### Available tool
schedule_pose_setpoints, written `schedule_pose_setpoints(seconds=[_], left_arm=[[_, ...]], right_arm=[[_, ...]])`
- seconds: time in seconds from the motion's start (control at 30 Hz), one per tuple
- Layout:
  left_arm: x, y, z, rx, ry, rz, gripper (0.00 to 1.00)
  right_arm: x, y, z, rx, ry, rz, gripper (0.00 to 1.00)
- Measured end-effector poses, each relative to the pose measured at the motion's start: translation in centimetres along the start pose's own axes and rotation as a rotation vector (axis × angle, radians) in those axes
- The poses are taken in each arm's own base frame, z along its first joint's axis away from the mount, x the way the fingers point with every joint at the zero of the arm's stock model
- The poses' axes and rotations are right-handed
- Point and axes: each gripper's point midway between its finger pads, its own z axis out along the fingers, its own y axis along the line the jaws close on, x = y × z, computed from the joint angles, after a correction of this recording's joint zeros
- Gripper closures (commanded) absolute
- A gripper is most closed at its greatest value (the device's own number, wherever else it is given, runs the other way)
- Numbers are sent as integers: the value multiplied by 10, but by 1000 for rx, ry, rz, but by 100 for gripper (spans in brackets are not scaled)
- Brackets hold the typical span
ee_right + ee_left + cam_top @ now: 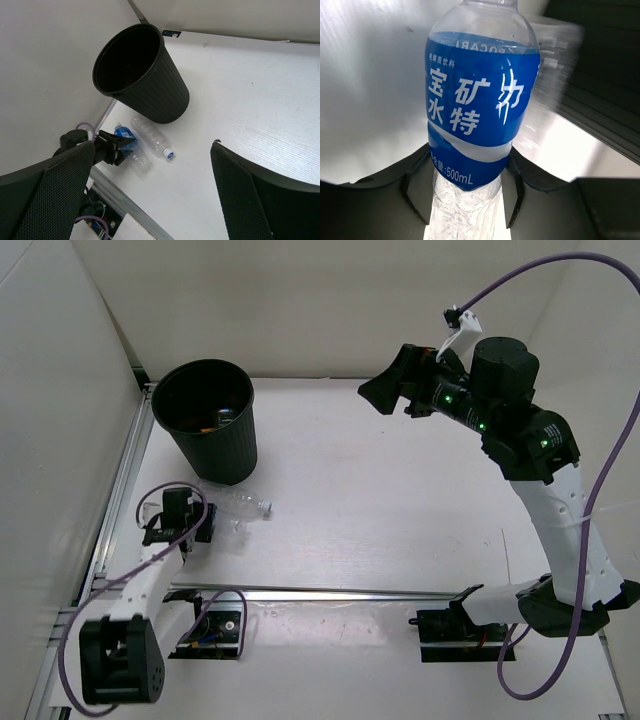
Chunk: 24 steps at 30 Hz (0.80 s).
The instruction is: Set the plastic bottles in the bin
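L gripper [466, 190]: jaws closed onto blue-label bottle [480, 100], contact made both sides at label's lower edge. Bottle is held just in front of bin [205, 420], slightly to its left; whether lifted off table [400, 520] cannot be told. Plain clear bottle [240, 507] is laid on its side at bin's base, cap to the right. R gripper [388, 390]: spread wide, nothing held, raised well to right of bin. Bin is upright; contents not identifiable.
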Motion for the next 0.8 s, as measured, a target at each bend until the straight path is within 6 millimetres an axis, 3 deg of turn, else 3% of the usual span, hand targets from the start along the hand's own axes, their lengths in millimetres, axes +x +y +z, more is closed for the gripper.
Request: schedule_pose_setpoints(seconds=[0.2,0.53,0.67,0.8], left_arm=[[-25,-40,-60,129,-66,-46,73],[-94,-172,-197,365,-292,53,74],[-114,-208,-225,419,-381,123,74],[-126,-254,-226,439,-441,176,74]], right_arm=[[4,-1,5,-6,7,4,0],[11,-1,11,-21,25,14,0],[8,0,11,-26,15,13,0],[8,0,11,-28,15,10,0]])
